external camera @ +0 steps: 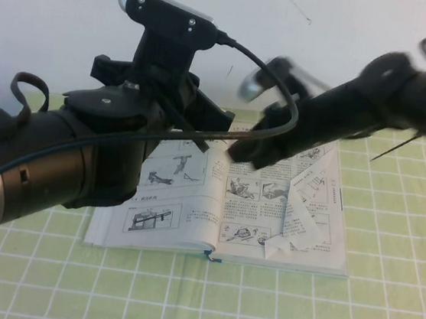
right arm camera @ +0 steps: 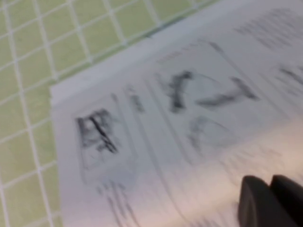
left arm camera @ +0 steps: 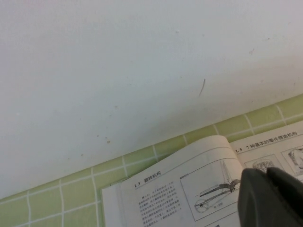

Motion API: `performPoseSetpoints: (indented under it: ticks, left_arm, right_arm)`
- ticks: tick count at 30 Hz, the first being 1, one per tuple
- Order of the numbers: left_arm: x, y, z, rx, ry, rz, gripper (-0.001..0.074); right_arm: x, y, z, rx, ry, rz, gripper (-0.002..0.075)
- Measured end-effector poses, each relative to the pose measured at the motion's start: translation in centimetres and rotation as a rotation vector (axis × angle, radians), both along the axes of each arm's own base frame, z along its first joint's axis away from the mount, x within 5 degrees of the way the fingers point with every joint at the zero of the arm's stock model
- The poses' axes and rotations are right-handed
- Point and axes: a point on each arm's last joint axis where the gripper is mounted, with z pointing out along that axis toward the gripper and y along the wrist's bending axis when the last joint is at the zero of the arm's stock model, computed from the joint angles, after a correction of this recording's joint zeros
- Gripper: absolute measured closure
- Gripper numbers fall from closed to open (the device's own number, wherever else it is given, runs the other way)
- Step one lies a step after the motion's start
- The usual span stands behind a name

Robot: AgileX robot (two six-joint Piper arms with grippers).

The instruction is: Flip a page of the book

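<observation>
The book (external camera: 192,203) lies open on the green checked cloth, its printed pages with drawings facing up. On its right half the page (external camera: 305,205) stands creased and partly lifted, its lower corner folded over. My right gripper (external camera: 246,152) hovers blurred over the middle of the book, left of that page; its fingertips (right arm camera: 253,201) are together with nothing between them, above printed paper (right arm camera: 156,127). My left gripper (external camera: 219,123) hangs shut over the book's far edge near the spine, and its fingers (left arm camera: 255,198) show above the open book (left arm camera: 189,189).
The green checked cloth (external camera: 258,303) covers the table, with a white wall (external camera: 327,34) right behind the book. My bulky left arm (external camera: 51,164) hides the book's left part. The right arm (external camera: 374,93) crosses above the book's far right corner.
</observation>
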Motion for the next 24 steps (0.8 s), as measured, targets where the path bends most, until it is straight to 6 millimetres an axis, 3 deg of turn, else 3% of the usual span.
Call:
performPoseSetpoints:
  ticks: [6,12,18,21,24]
  left_arm:
    - [-0.6,-0.4,1.1,-0.087,-0.010,-0.069,0.0738]
    - [-3.4,-1.5,4.6,-0.328,-0.034,-0.330,0.0738]
    - [-6.4,-3.5,6.0,-0.534,0.083,-0.664,0.0738]
    - [-7.0,-3.7,5.2,-0.458,0.156,-0.727,0.0738]
    - [-6.5,-2.8,4.3,-0.390,0.226,-0.683,0.0738]
  right_arm:
    - [0.7,-8.5,5.9,-0.091,-0.014,-0.156,0.0718]
    - [-1.4,-15.3,11.9,-0.220,-0.065,-0.274,0.0722]
    - [-5.6,-18.4,17.5,-0.380,-0.143,-0.359,0.0724]
    - [-8.0,-19.0,20.0,-0.418,-0.177,-0.392,0.0724]
    - [-10.4,-19.3,22.3,-0.421,-0.211,-0.415,0.0725]
